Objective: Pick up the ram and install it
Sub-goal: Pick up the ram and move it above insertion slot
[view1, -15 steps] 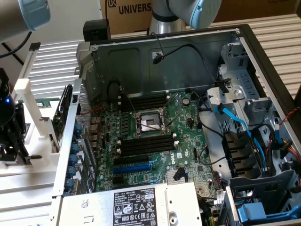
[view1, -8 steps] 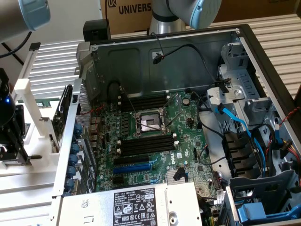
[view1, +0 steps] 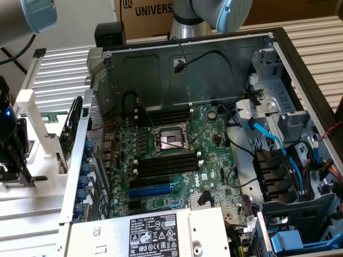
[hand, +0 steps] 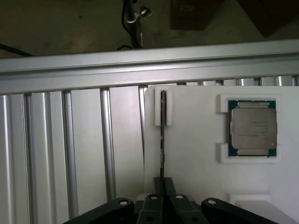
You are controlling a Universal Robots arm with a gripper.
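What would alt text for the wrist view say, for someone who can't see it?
The gripper is closed on the ram, a thin stick seen edge-on, standing in a slot of a white holder. A square processor chip sits in another recess of the holder, which lies on a ribbed metal table.

Dark ram (hand: 162,140), white tray (hand: 196,144), green motherboard (view1: 210,135).
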